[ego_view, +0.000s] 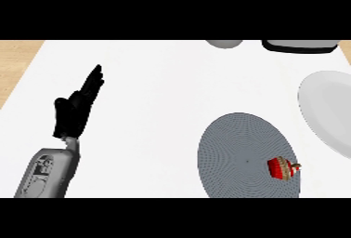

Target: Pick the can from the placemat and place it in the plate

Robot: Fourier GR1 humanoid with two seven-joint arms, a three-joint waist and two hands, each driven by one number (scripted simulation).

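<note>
A small red can (284, 168) with a pale band sits on the round grey placemat (237, 148), near the mat's right edge. A white plate (330, 109) lies at the right edge of the view, partly cut off, just beyond the mat. My left hand (74, 111) shows at the left with straight fingers pointing up, far from the can and holding nothing. My right hand does not appear.
The counter top is white (158, 83), with a wooden strip along its left side (14, 69). A grey rounded object (224, 43) and a dark-rimmed white object (302, 45) sit at the far edge.
</note>
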